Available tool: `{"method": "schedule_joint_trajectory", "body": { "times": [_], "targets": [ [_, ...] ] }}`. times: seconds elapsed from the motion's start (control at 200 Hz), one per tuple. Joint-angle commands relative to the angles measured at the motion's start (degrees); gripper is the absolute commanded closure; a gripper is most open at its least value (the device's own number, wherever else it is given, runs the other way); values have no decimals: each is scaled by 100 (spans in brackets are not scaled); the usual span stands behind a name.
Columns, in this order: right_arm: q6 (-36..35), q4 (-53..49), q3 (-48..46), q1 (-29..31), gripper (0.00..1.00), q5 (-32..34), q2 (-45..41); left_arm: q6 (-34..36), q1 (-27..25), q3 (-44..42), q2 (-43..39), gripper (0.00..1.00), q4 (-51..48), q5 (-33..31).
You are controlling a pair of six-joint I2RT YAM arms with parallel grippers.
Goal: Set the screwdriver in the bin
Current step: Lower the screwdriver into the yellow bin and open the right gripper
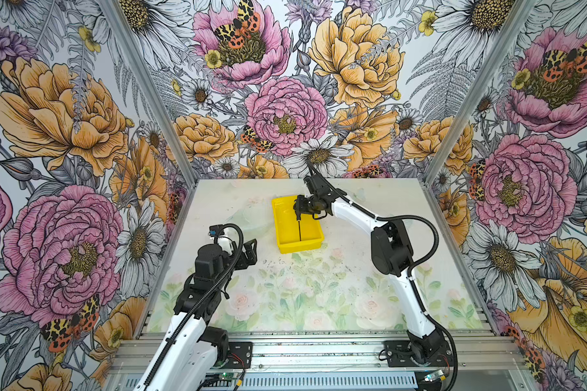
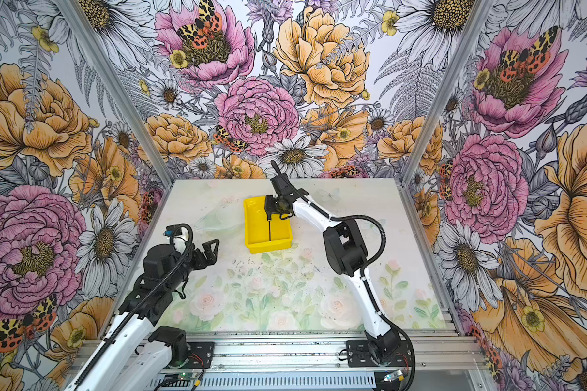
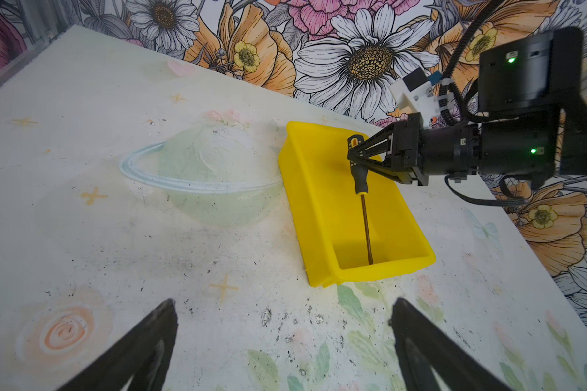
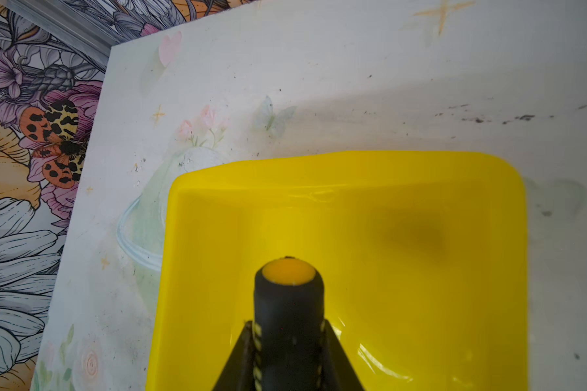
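Top views both show the right claw (image 1: 299, 216) clamped on the handle of the screwdriver (image 1: 300, 230), reaching in over the far end of the yellow bin (image 1: 285, 245). From the claw, the shaft runs toward the robot's base and ends close to the bin's near wall. The left claw (image 2: 208, 251) is parked well off to the side of the right one, jaws apart, holding nothing.

Left wrist view is the best look: the right claw (image 3: 353, 159) pinches the black handle partway down, yellow cap sticking out beyond the fingers, and the screwdriver (image 3: 365, 216) slants down with its tip on or just above the floor of the bin (image 3: 319, 210). Can't tell if it's really touching.

Right wrist view looks straight down the handle (image 4: 288, 304), a finger on each side of it, bin (image 4: 421, 264) all around and below.

So I'd say we're at the drop-off step, nearly done. Next move is basically just letting go so the handle falls inside, then lifting the claw straight out without clipping the rim.
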Motion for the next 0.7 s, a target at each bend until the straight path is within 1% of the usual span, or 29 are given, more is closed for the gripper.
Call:
{"method": "schedule_joint_trajectory", "body": {
  "times": [0.0,0.355,0.53,0.696],
  "targets": [
    [58,78,226,29,100,63,138,-79,46,-66,-45,1,55,86],
    [45,75,238,36,100,148,350,-79,52,-73,-45,1,82,68],
    [97,75,230,51,92,188,419,-73,50,-68,-78,1,70,65],
    [110,75,224,53,79,232,416,-70,54,-74,-98,1,56,42]
  ]
}}
